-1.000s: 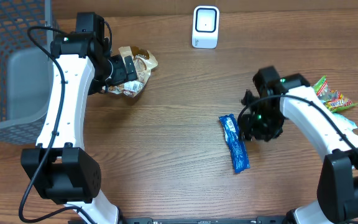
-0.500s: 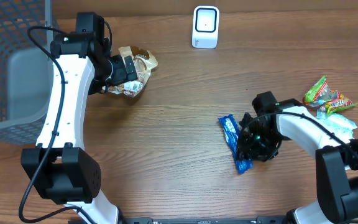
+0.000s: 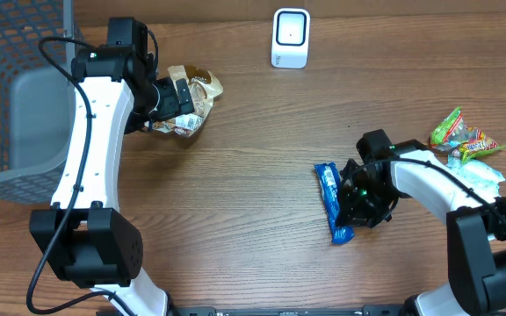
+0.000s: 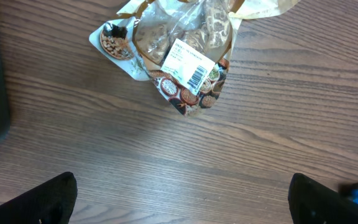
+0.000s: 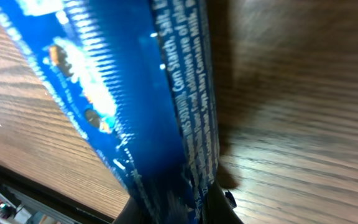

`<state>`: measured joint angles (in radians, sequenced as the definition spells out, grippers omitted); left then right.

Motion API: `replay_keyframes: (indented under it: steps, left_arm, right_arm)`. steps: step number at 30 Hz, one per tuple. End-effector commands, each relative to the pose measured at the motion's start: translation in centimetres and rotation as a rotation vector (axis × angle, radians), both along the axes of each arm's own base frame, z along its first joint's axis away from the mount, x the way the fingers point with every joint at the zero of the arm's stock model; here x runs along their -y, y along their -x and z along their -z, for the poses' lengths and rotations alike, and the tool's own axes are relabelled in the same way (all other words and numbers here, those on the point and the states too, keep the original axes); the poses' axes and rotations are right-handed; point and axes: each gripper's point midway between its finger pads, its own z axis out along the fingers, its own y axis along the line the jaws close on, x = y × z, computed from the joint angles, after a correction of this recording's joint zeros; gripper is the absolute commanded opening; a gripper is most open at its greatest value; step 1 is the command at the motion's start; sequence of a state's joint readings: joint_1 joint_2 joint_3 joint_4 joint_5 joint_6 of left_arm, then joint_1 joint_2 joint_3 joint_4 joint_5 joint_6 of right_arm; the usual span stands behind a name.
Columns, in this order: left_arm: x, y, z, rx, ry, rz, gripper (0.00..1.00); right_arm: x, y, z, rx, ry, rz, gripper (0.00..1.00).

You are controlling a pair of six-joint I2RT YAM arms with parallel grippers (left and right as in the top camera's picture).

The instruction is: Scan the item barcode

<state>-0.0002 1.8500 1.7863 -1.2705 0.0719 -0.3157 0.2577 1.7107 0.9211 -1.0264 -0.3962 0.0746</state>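
On the table's right side, my right gripper (image 3: 350,204) is clenched on the blue snack bar (image 3: 328,182). Left gripper (image 4: 182,200) gapes over the dried mushroom bag (image 4: 188,62). I'd lift gently, keep the wrapper flat, and face its barcode to the scanner (image 3: 290,38).

blue wrapper (image 5: 135,93): "corn starch, salt", "milk" legible.
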Motion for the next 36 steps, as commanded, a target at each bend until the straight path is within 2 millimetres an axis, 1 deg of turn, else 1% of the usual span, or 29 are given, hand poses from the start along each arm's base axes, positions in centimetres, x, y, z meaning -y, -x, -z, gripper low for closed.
replay_keyframes:
  steps: [1,6,8,11,13,16,20,28,31,34,35,36]
  left_arm:
    - [0.4,0.0,0.4,-0.013,0.008,0.003,1.0]
    - [0.4,0.0,0.4,-0.013,0.008,0.003,1.0]
    - [0.4,0.0,0.4,-0.013,0.007,0.003,1.0]
    - [0.4,0.0,0.4,-0.013,0.008,0.003,1.0]
    - [0.4,0.0,0.4,-0.013,0.007,0.003,1.0]
    - [0.4,0.0,0.4,-0.013,0.008,0.003,1.0]
    - [0.4,0.0,0.4,-0.013,0.007,0.003,1.0]
    - [0.4,0.0,0.4,-0.013,0.007,0.003,1.0]
    - [0.4,0.0,0.4,-0.013,0.007,0.003,1.0]
    - [0.4,0.0,0.4,-0.013,0.008,0.003,1.0]
    - [0.4,0.0,0.4,-0.013,0.008,0.003,1.0]
    - [0.4,0.0,0.4,-0.013,0.008,0.003,1.0]
  right_arm:
    - [-0.2,-3.5,-2.8,0.139,0.024,-0.011,0.04]
    - [-0.4,-6.7,-7.1,0.301,0.098,-0.058,0.04]
    - [-0.6,-7.6,-8.5,0.357,0.133,-0.084,0.04]
    - [-1.3,-8.5,-10.4,0.428,0.174,-0.149,0.04]
    - [-2.3,-8.9,-11.6,0.468,0.16,-0.198,0.04]
    - [-3.3,-9.5,-13.1,0.514,0.153,-0.217,0.04]
    - [-3.9,-10.4,-15.1,0.566,0.138,-0.223,0.04]
    - [-4.7,-12.2,-18.4,0.667,0.112,-0.229,0.04]
    - [-4.4,-13.5,-19.2,0.727,0.14,-0.214,0.04]
    - [-3.7,-15.2,-19.6,0.797,0.203,-0.191,0.04]
    - [-3.4,-16.2,-19.9,0.832,0.236,-0.177,0.04]
    - [-3.3,-16.4,-20.0,0.842,0.244,-0.173,0.04]
